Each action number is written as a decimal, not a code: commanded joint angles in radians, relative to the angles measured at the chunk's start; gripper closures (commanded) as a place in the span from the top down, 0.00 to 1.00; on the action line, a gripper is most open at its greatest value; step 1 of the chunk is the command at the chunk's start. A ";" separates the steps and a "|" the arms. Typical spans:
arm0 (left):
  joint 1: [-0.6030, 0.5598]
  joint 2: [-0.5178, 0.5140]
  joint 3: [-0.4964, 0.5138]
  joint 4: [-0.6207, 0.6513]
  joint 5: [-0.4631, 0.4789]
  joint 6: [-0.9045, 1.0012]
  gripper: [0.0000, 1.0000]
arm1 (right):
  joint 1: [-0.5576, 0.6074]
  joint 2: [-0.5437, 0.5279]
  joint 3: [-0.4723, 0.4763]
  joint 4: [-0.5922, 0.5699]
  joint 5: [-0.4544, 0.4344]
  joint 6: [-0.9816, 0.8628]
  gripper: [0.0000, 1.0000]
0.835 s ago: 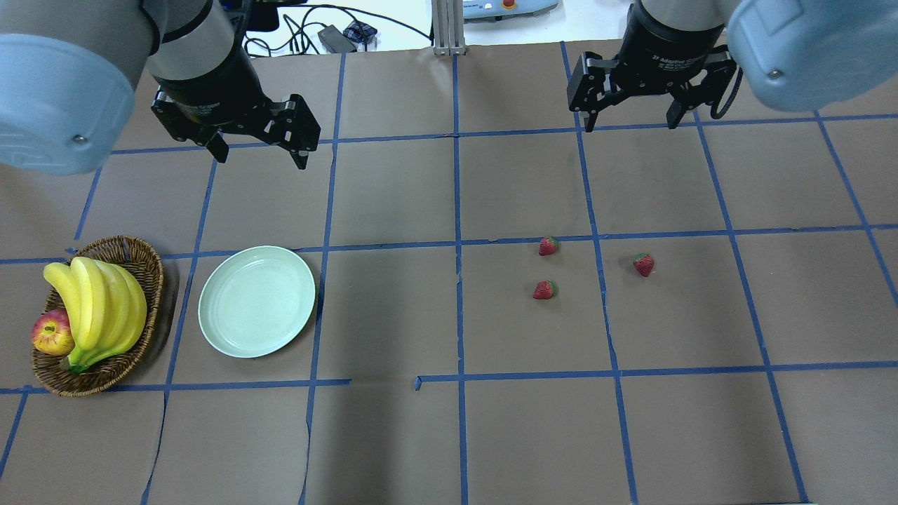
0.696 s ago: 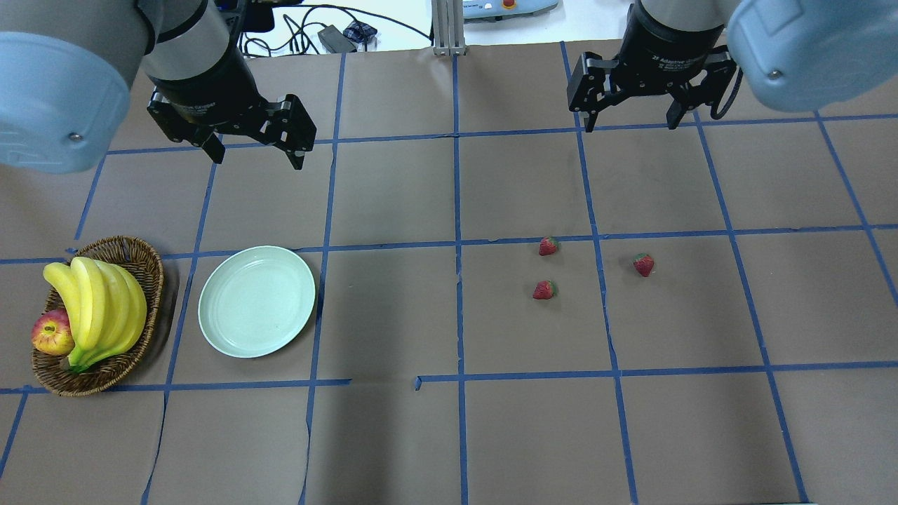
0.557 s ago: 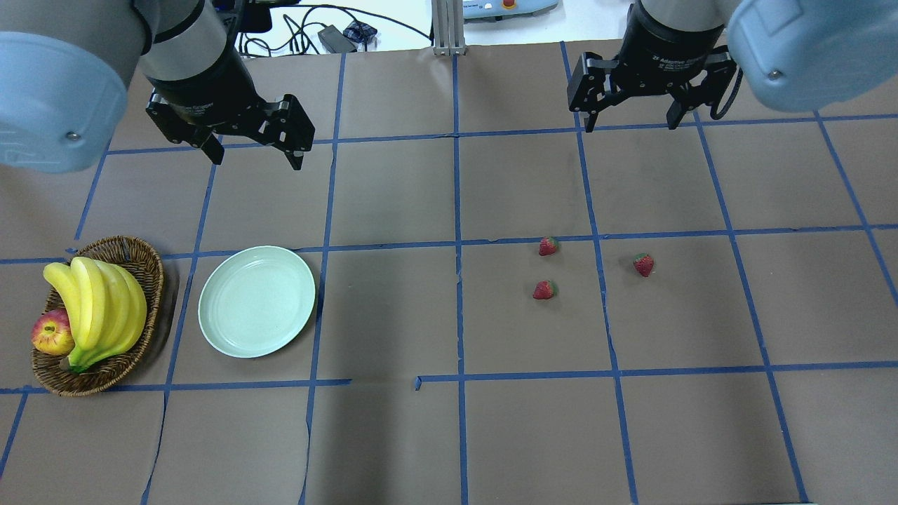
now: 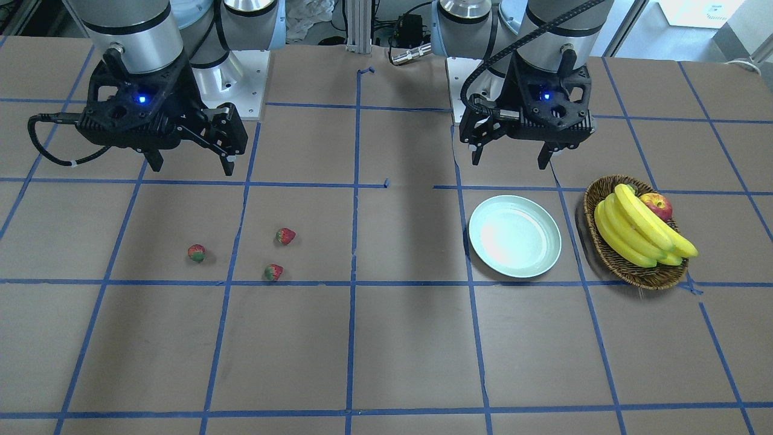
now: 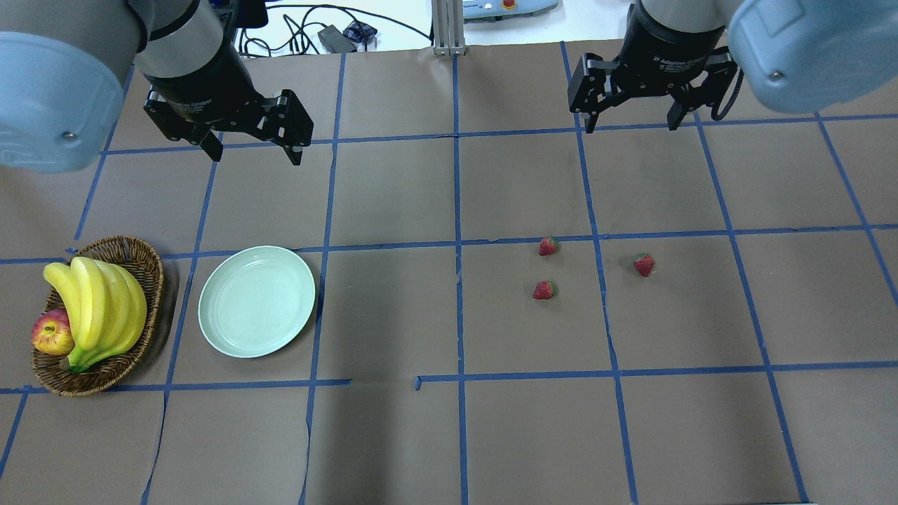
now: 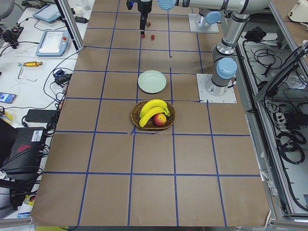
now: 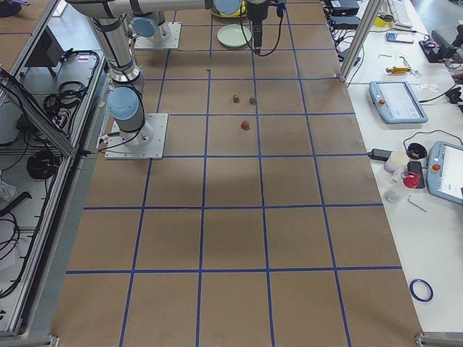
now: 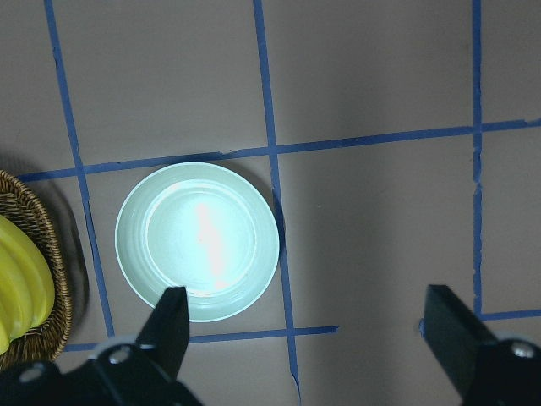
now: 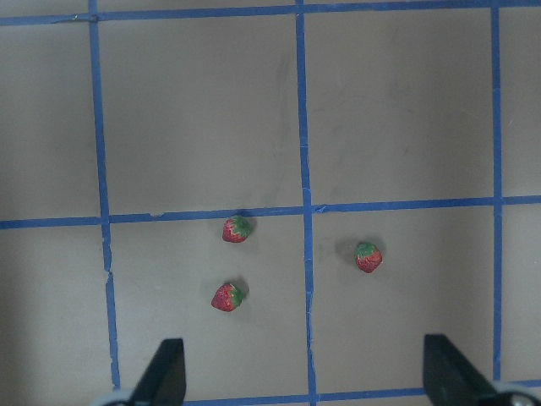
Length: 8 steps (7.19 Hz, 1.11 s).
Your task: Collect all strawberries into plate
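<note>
Three small red strawberries lie on the brown table right of centre: one [image 5: 548, 246], one [image 5: 544, 290] and one [image 5: 643, 264]. The right wrist view shows them from above [image 9: 237, 228], [image 9: 226, 297], [image 9: 368, 256]. The empty mint-green plate [image 5: 257, 301] sits at the left, also seen in the left wrist view [image 8: 197, 241]. My left gripper [image 5: 254, 153] hangs open high above the table behind the plate. My right gripper [image 5: 631, 125] hangs open, high, behind the strawberries. Neither holds anything.
A brown wicker basket [image 5: 137, 256] with bananas [image 5: 98, 308] and a red-yellow apple [image 5: 52, 332] stands left of the plate. Blue tape lines grid the table. Cables and devices lie beyond the far edge [image 5: 337, 35].
My left gripper has drifted slightly left and toward the far edge. The right gripper, strawberries and plate have not moved.
</note>
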 commanded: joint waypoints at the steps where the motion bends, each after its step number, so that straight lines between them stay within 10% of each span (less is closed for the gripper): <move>1: 0.000 0.005 -0.002 0.000 0.003 -0.003 1.00 | 0.001 0.000 0.002 -0.001 0.001 0.002 1.00; 8: -0.001 0.009 -0.001 -0.002 -0.006 -0.005 1.00 | -0.002 0.019 0.013 -0.010 0.006 0.002 1.00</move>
